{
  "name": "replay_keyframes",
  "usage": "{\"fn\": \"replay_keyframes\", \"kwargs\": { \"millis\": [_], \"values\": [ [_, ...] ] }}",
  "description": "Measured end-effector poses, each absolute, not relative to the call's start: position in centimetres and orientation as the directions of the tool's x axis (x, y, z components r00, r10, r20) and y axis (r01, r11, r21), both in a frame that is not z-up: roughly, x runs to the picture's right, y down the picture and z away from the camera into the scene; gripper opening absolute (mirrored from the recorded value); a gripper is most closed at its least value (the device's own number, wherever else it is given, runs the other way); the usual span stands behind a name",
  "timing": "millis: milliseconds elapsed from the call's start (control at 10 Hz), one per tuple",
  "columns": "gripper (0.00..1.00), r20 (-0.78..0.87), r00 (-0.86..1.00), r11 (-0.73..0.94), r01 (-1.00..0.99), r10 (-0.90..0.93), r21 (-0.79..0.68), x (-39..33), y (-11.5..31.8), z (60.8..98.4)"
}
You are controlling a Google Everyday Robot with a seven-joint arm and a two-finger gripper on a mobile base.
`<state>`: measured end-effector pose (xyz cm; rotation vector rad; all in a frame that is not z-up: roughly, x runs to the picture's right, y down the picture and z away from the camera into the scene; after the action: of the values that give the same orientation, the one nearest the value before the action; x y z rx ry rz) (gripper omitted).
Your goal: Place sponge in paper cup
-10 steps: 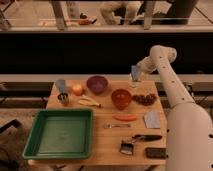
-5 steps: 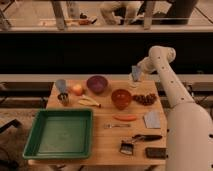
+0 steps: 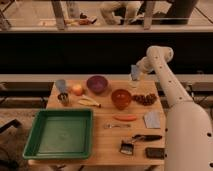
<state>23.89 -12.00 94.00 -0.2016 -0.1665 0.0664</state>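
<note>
While the big white robot arm [image 3: 172, 95] reaches up along the right side, its gripper [image 3: 135, 75] hangs above the back right edge of the wooden counter [image 3: 107, 137]. A pale blue thing, most likely the sponge [image 3: 135, 70], sits at the gripper. I cannot tell how far apart the fingers are.

On the front left of the counter lies a big green tray [image 3: 60, 132]. Behind it, near the back left corner, stands the paper cup [image 3: 61, 85], pale blue-grey and upright. It is well apart from the gripper, on the other side of the counter. Just in front of it stands a shorter shiny metal cup [image 3: 64, 98]. Beside both cups sits a round apple [image 3: 77, 89].

A purple bowl [image 3: 97, 83] stands at the back, near the middle. To its right and a bit nearer the front is an orange bowl [image 3: 121, 98]. A yellow banana [image 3: 90, 102] lies between the metal cup and the orange bowl.

Right of the orange bowl is a bunch of dark grapes [image 3: 145, 99]. In front of that bowl lies an orange carrot [image 3: 125, 118]. A pale grey flat square [image 3: 152, 119] lies near the right edge, close to the arm.

Near the front right are small dark things: a brush [image 3: 126, 147], a dark tool with a long handle [image 3: 145, 137], and a dark flat block [image 3: 154, 152]. A thin silvery piece [image 3: 117, 126] lies in the middle.
</note>
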Motion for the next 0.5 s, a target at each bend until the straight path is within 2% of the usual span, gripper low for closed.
{"fn": "replay_keyframes", "kwargs": {
  "millis": [500],
  "values": [
    [0.8, 0.141, 0.987, 0.979, -0.05, 0.079, -0.199, 23.83, -12.13, 93.62]
  ]
}}
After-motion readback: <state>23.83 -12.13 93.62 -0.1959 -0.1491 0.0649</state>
